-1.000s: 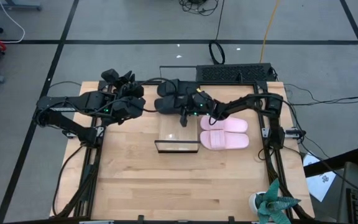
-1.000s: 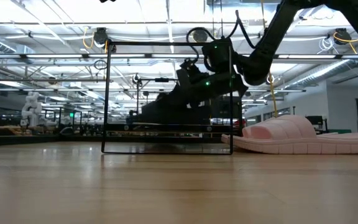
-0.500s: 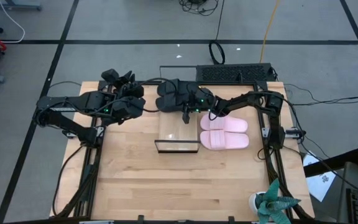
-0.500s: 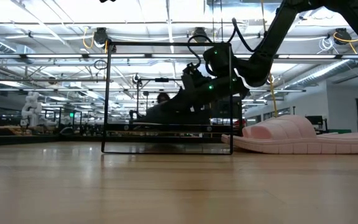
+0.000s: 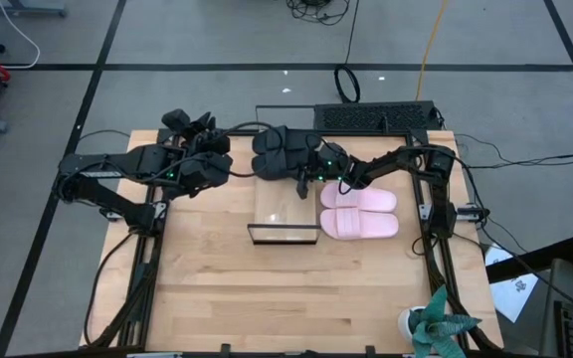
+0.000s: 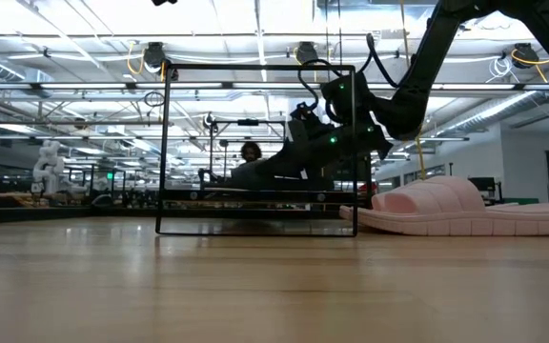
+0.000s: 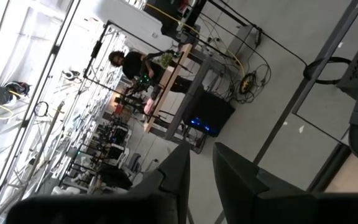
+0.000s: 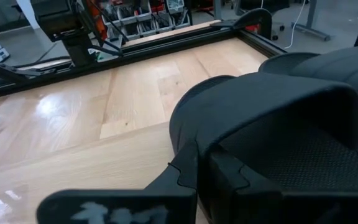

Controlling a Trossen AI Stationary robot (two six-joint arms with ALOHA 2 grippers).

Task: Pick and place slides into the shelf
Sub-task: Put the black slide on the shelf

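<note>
Since a second ago the right gripper point(image 5: 311, 171) has been lowering a black slide point(image 5: 288, 165) flatter onto the shelf point(image 5: 285, 236), fingers clenched on its strap. The other black slide point(image 5: 275, 140) is lying just behind it. The pink slides point(image 5: 358, 211) are lying right of the shelf. The left gripper point(image 5: 217, 162) is hanging left of the shelf, fingers slightly parted, empty.

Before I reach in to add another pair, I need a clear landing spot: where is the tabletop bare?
The tabletop is bare across its near half, from the shelf and pink slides toward the near edge, except for the potted plant at the right corner. The far side is crowded: the right gripper, shut on a black slide, works at the shelf's far end, and the left gripper hangs beside it.
</note>
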